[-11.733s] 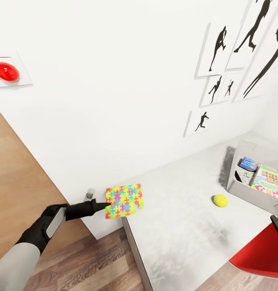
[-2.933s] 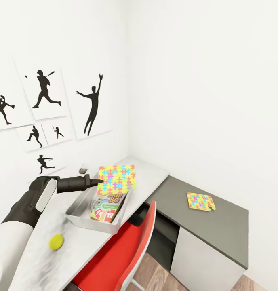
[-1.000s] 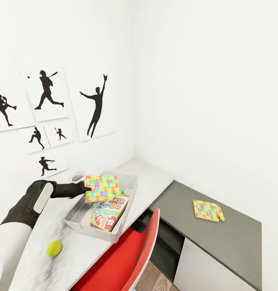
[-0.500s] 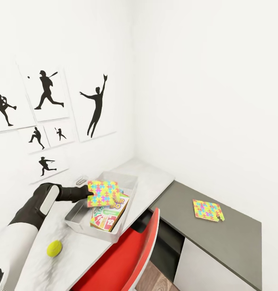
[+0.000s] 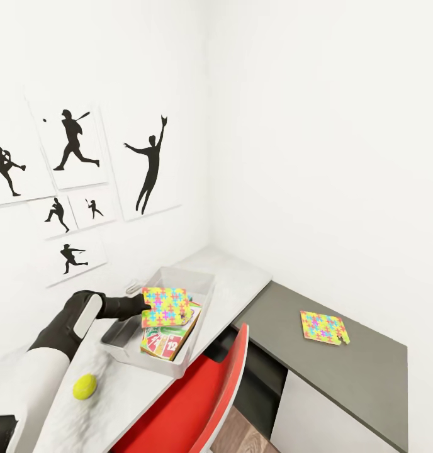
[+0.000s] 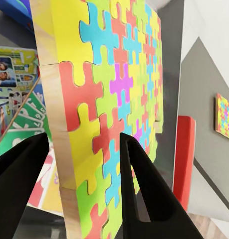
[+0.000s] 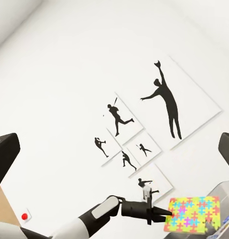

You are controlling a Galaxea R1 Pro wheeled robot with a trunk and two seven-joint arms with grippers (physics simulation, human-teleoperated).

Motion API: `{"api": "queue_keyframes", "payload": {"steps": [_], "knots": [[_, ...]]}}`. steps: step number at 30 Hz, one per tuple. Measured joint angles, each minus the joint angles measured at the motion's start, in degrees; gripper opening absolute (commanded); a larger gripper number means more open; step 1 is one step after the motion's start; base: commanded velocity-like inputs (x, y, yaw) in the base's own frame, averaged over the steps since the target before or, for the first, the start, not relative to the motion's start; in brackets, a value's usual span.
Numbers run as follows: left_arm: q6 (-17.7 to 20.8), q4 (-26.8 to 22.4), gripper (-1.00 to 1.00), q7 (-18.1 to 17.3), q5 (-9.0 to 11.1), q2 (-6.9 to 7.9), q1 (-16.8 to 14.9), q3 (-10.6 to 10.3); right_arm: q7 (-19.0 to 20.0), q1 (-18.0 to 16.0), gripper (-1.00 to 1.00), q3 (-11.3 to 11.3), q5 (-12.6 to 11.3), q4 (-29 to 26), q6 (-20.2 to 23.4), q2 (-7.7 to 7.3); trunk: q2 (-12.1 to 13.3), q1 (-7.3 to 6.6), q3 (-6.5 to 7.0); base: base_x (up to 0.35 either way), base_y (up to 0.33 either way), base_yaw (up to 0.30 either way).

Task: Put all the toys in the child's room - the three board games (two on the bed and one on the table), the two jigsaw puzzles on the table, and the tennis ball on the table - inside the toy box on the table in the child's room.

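Clearly the left gripper [image 6: 77, 164] is clamped on a jigsaw puzzle [image 5: 166, 307], hiding the slab's near edge, held over the toy box [image 5: 125, 343]. Beneath, a board game [image 5: 165, 340] is half covered. The right gripper's [image 7: 114, 154] fingers look spread, though cropped.

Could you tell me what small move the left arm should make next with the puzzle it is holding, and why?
Probably lower it a little further, then open. The left gripper is shut on the jigsaw puzzle, which hangs on edge over the toy box, just above the board games inside. Releasing lower should let it settle on them rather than tip out.
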Motion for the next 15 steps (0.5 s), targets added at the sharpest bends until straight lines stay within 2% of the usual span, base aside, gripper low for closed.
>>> {"api": "queue_keyframes", "payload": {"steps": [7,15], "knots": [[-0.7,0.1,-1.00,0.3,0.0,-0.90,0.0,-0.1,0.0,0.0,1.00,0.0,0.0,0.0,0.0,0.00,0.0,0.00,0.00,0.000,0.000,0.000],[-0.9,0.2,-1.00,2.6,-0.1,-1.52,0.0,-1.0,0.0,0.0,1.00,0.0,0.0,0.0,0.0,0.08,0.0,0.00,0.00,0.000,0.000,0.000]]}}
